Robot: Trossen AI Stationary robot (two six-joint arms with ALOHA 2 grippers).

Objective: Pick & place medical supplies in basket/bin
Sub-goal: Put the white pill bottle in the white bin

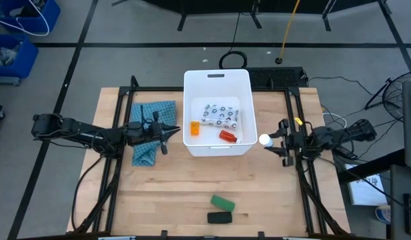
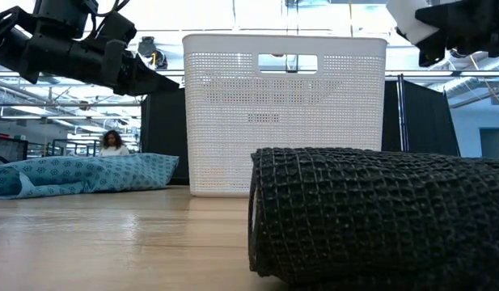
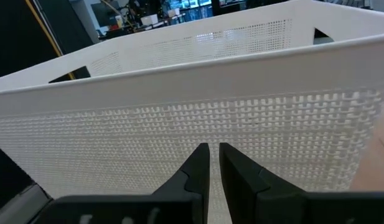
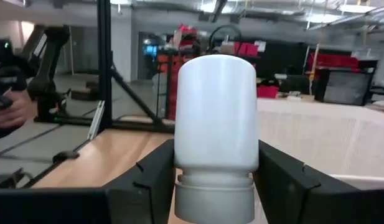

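The white tub [image 1: 217, 80] is standing at the far middle of the counter [image 1: 165, 187], its long side running near to far and its handle slot on the far wall. Inside it are lying a flat white dark-dotted packet [image 1: 220, 115], a small orange bottle [image 1: 194, 129] near the left wall, and a red white-capped bottle [image 1: 228, 137] toward the near wall. A wide stretch of bare counter is lying open between the tub's near wall and the near edge; only a green block [image 1: 222, 202] and, just nearer, a black bar [image 1: 219, 217] are occupying it, the two lying just beside each other and well apart from both arms. In the low view the black bar [image 2: 378, 214] is filling the foreground in front of the tub [image 2: 285, 113].

The left gripper [image 1: 173, 131] is hanging just beside the tub's left wall, above the right edge of a teal patterned cloth [image 1: 150, 131]; in the left wrist view its fingers [image 3: 195, 171] are pressing almost together with nothing between them, facing the tub's perforated wall [image 3: 198, 124].

The right gripper [image 1: 273, 140] is hanging just to the right of the tub's near right corner, clenched on a white bottle [image 1: 264, 140]. In the right wrist view the white bottle [image 4: 216, 118] is standing upright between the two fingers [image 4: 148, 180], with the tub's rim [image 4: 328, 134] just beyond it.
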